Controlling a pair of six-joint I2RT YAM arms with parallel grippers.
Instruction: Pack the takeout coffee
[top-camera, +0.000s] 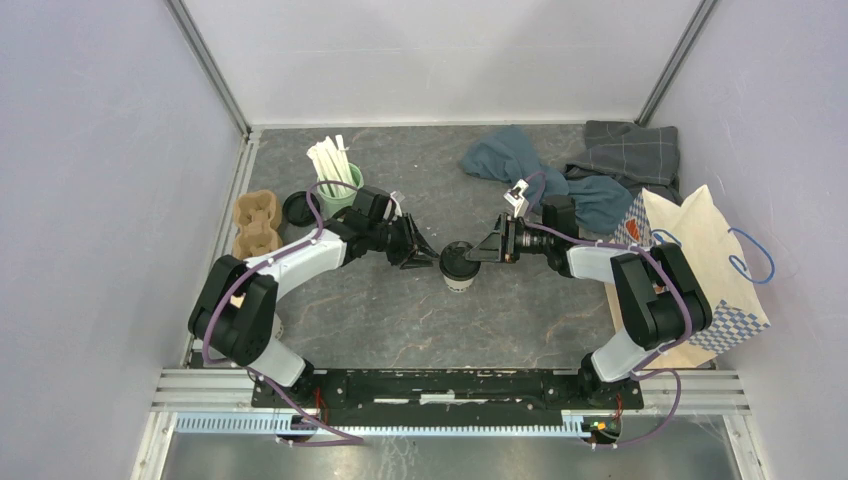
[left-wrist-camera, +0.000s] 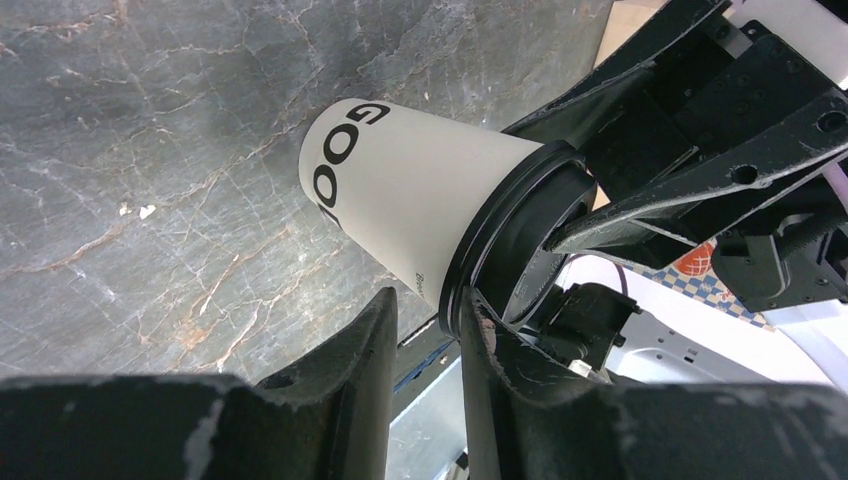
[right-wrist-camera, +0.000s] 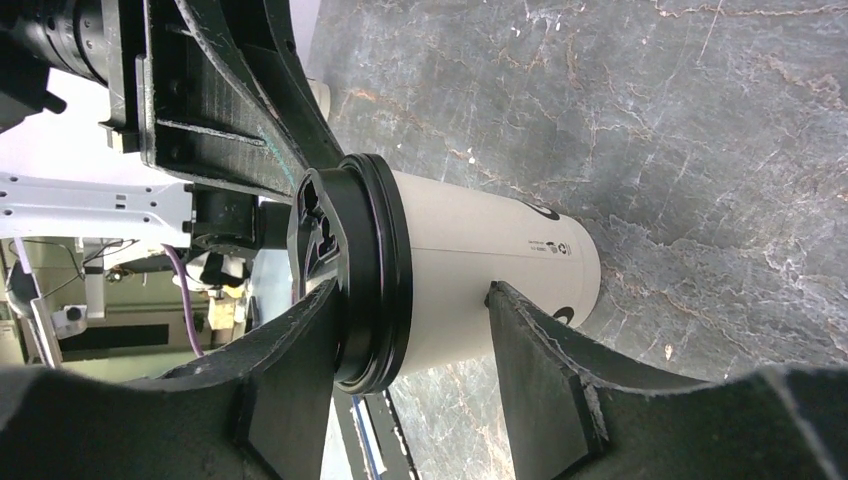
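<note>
The takeout coffee (top-camera: 457, 266) is a white paper cup with black lettering (left-wrist-camera: 400, 190) and a black lid (right-wrist-camera: 375, 270), standing mid-table between both arms. My left gripper (top-camera: 430, 258) reaches in from the left. Its jaws stand a narrow gap apart (left-wrist-camera: 428, 300), with the lid's rim at the tips against one finger (left-wrist-camera: 480, 330). My right gripper (top-camera: 478, 250) comes from the right, open (right-wrist-camera: 412, 290). One of its fingers (right-wrist-camera: 310, 330) rests at the lid's top edge and the other (right-wrist-camera: 520, 330) touches the cup wall, so the lid rim lies between them.
A mint mug of white sticks (top-camera: 335, 185), a loose black lid (top-camera: 297, 208) and a cardboard cup carrier (top-camera: 255, 222) sit at the back left. Blue cloth (top-camera: 520, 160) and grey cloth (top-camera: 630, 150) lie at the back right. A paper bag (top-camera: 700, 270) with blue handles lies at right.
</note>
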